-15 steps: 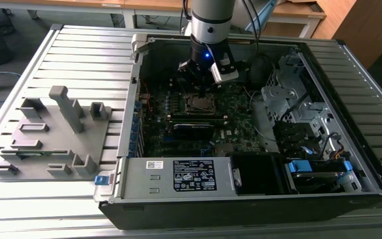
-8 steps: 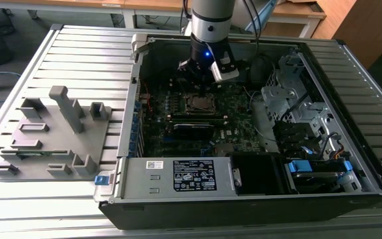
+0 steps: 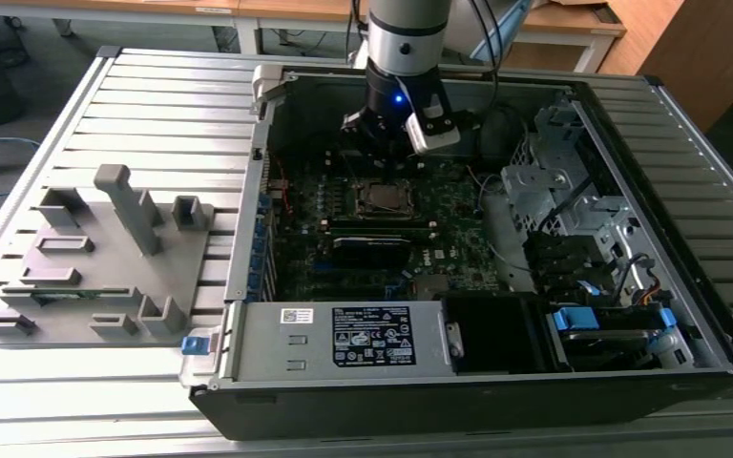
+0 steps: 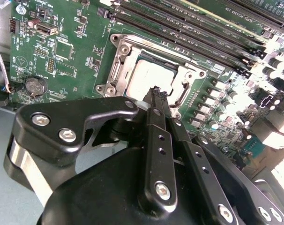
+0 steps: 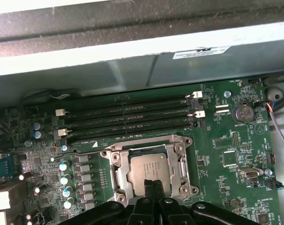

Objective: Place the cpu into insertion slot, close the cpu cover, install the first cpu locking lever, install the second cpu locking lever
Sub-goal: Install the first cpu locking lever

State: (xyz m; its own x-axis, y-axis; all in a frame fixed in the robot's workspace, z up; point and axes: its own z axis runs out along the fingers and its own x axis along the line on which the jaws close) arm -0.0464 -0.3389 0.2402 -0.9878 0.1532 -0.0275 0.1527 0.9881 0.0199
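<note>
gripper [image 5: 151,183] poised over the seated cpu [image 5: 150,166]
jaws pressed together, empty (tips right above the cpu's edge); cpu cover [image 5: 117,174] lies flat around it.

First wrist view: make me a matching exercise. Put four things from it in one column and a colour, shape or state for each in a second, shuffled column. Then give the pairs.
Column one
1. cpu
2. cpu cover
3. coin battery
4. gripper

Column two
a. round silver disc
b. black, closed, tip at the chip's near edge
c. flat silver-grey square with print on top
d. silver frame lying flat around the chip

Pairs: 1-c, 2-d, 3-a, 4-b
</note>
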